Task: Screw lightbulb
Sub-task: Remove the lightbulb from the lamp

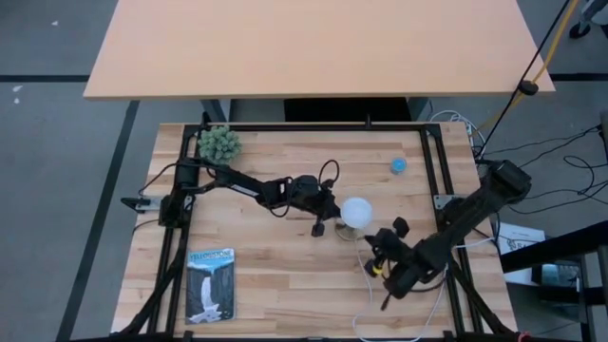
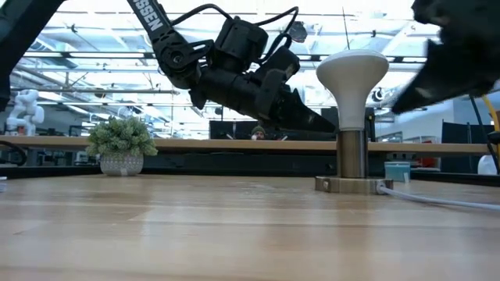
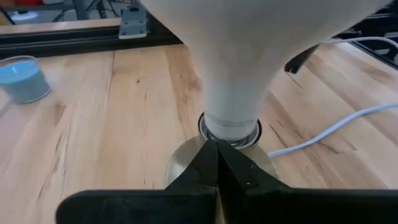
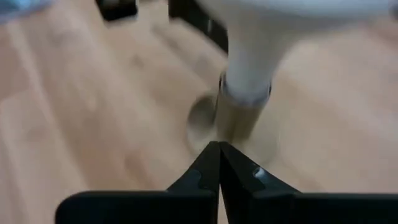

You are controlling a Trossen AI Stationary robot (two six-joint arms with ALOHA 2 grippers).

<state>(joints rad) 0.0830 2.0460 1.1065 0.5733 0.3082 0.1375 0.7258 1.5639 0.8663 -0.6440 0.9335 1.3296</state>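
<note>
1. The lightbulb stands upright in a silvery socket near the middle of the wooden table, dome up, narrow end down in the socket.
2. A white cord runs from the socket base across the table.
3. The left gripper sits just beside the bulb, its fingers pressed together and empty, pointing at the socket neck.
4. The right gripper sits near the bulb on the other side, fingers likewise clenched on nothing.
5. One small potted plant stands at the far left corner.
6. One blue candle stands beyond the bulb, apart from it.
7. One booklet lies flat at the near left.
8. Nothing stands between either gripper and the bulb.
</note>
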